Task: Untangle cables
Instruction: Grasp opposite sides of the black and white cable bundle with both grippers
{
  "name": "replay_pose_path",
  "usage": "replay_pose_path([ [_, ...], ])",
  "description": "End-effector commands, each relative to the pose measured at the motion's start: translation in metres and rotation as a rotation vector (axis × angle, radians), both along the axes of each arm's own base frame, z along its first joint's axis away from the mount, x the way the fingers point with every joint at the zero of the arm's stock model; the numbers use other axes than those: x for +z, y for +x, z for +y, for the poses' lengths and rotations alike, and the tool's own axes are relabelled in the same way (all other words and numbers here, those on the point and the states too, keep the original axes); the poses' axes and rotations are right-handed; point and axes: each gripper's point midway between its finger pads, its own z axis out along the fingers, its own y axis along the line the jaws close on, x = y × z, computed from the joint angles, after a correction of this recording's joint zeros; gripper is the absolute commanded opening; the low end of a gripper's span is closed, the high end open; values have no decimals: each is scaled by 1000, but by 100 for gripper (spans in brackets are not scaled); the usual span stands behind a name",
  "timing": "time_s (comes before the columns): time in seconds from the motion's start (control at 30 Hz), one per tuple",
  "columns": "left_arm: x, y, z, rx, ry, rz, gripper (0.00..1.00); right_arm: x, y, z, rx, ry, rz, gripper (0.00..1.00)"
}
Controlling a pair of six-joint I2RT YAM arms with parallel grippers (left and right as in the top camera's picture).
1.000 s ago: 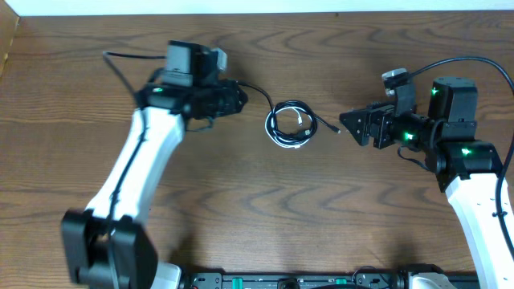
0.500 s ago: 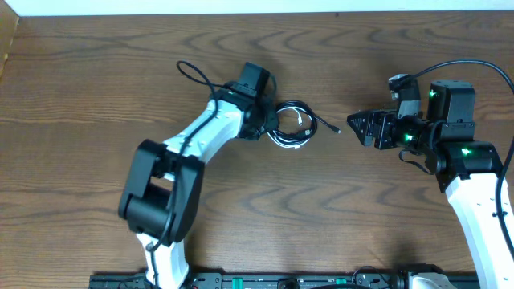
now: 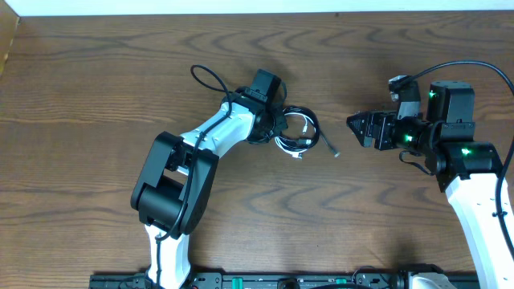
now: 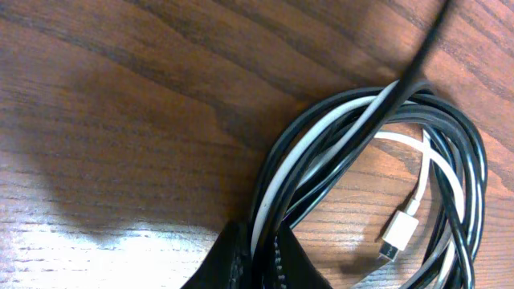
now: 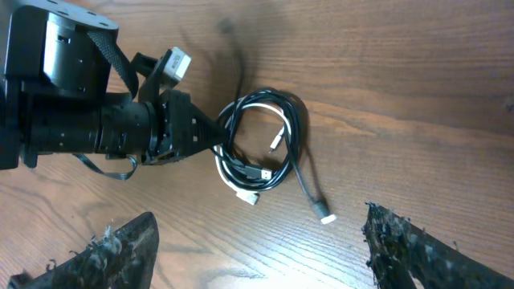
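Observation:
The black cable (image 3: 315, 128) and the white cable (image 3: 291, 146) lie coiled together in one small loop at the table's middle. My left gripper (image 3: 278, 130) is at the loop's left edge. In the left wrist view its jaws (image 4: 261, 258) are shut on strands of the black cable (image 4: 450, 160) and the white cable (image 4: 321, 148). A white plug (image 4: 399, 233) lies inside the loop. My right gripper (image 3: 356, 125) is open and empty, to the right of the loop. The right wrist view shows the coil (image 5: 299, 128) ahead of its wide-open fingers (image 5: 265, 257).
The black cable's loose tail ends in a plug (image 5: 325, 217) on the wood between the coil and my right gripper. The left arm's own thick black wire (image 3: 205, 76) arcs behind its wrist. The table's far edge (image 3: 257, 11) runs along the top.
My left arm has swung in to the coil and its jaws have shut on the coil's left edge. The coil has shifted slightly right and towards the front. The right arm has barely moved.

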Motion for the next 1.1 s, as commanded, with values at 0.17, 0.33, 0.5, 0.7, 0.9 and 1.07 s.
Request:
replay_pose_path([
  [0.17,23,4,1,-13,0,-47,7,5,2,2,-1,5,-6,79],
  [0.33,74,10,-2,-111,-22,-190,7,6,2,2,-2,5,-10,77],
  [0.5,126,10,-2,-170,-45,-322,7,6,5,-1,-19,-3,-14,73],
  [0.7,151,1,0,-284,-23,-399,7,6,5,0,-47,23,9,70],
  [0.9,153,-35,-22,-559,-152,-365,7,8,6,1,-89,68,38,67],
  [1.07,158,-57,-35,-682,-256,-347,7,8,5,5,-111,99,66,63],
])
